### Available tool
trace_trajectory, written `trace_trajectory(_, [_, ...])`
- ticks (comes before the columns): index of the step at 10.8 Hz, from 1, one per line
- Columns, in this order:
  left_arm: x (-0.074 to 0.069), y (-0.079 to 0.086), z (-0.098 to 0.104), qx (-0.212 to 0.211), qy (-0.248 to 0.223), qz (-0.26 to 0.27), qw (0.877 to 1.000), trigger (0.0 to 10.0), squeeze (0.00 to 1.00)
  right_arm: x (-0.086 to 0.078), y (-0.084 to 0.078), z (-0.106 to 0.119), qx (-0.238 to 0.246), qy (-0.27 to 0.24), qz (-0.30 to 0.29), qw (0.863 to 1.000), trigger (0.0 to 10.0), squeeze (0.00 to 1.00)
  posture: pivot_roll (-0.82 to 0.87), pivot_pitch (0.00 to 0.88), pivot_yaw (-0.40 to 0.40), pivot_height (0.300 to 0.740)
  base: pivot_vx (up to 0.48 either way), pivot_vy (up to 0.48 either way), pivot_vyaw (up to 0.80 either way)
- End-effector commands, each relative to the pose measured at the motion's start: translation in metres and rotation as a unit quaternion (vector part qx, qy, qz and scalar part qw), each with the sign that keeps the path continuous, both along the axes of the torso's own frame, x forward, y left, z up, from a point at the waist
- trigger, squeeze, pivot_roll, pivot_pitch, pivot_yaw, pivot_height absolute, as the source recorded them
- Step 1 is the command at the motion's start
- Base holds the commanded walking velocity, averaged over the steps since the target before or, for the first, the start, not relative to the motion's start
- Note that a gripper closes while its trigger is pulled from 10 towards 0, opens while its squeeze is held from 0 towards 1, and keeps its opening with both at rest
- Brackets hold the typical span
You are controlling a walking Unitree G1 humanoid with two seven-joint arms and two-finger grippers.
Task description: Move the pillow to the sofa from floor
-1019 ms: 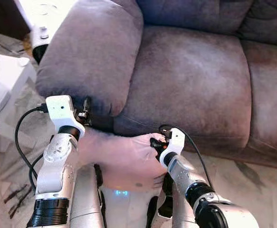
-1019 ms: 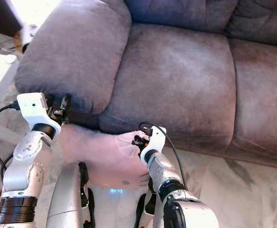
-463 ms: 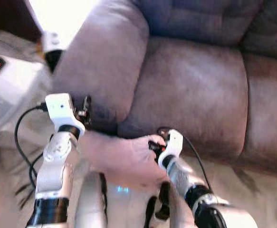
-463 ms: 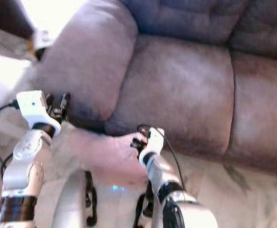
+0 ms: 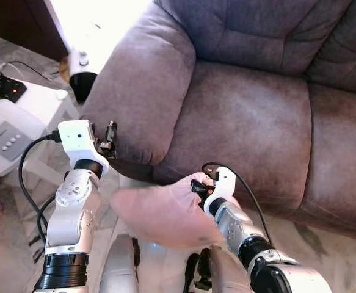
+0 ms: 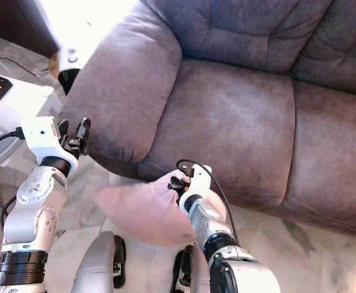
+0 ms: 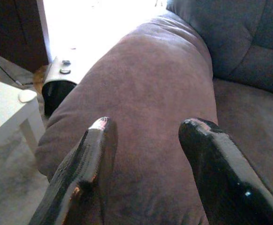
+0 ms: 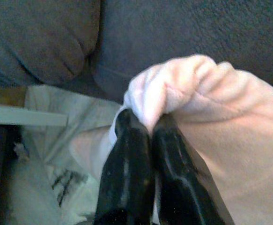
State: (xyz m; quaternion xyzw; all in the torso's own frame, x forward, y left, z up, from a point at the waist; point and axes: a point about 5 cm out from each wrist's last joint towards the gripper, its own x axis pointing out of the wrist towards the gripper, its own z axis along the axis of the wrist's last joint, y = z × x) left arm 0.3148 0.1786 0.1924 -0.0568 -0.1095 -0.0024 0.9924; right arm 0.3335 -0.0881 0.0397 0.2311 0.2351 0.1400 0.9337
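A pink pillow (image 5: 162, 210) hangs just in front of the sofa's seat edge, lifted off the floor. My right gripper (image 5: 197, 187) is shut on a bunched fold at its upper edge; the right wrist view shows the black fingers (image 8: 136, 140) pinching the pink fabric (image 8: 206, 117). The purple-brown sofa (image 5: 245, 116) spreads ahead, its seat cushion right beyond the pillow. My left gripper (image 5: 110, 135) is raised beside the sofa's left armrest (image 5: 144, 85), open and holding nothing; its two fingers (image 7: 96, 150) point at the armrest (image 7: 145, 93).
A white side table (image 5: 28, 113) with an electric fan and a black device stands at the left. A dark speaker-like canister (image 5: 83, 79) sits on the floor behind the armrest. Marbled floor tiles (image 5: 324, 244) lie below the sofa.
The camera has tilted up and the view shifted. The pillow has risen from against my body to hang free in front of the seat edge, still in the right gripper.
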Motion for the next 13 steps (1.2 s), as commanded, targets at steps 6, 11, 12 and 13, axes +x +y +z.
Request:
trace_trajectory(6, [0.001,-0.001,-0.002,-0.005,-0.001,-0.002,1.0,10.0,0.0,0.011,-0.002,0.018,0.006,-0.057,0.001,0.998,10.0,0.0,0.21,0.249,-0.123,0.709,0.0,0.0,0.0])
trace_trajectory(11, [0.005,-0.001,0.0,-0.005,-0.005,-0.004,1.0,10.0,0.0,0.016,-0.004,0.025,0.003,-0.072,0.004,0.997,10.0,0.0,0.21,0.221,-0.124,0.74,0.0,0.0,0.0])
trace_trajectory(12, [0.005,-0.002,0.0,-0.005,-0.005,-0.004,1.0,10.0,0.0,0.017,-0.006,0.026,0.002,-0.073,0.002,0.997,10.0,0.0,0.21,0.217,-0.125,0.74,0.0,0.0,0.0])
trace_trajectory(13, [0.006,-0.002,0.0,-0.005,-0.007,-0.004,1.0,10.0,0.0,0.021,-0.01,0.032,0.001,-0.082,-0.004,0.997,10.0,0.0,0.21,0.209,-0.125,0.74,0.0,0.0,0.0])
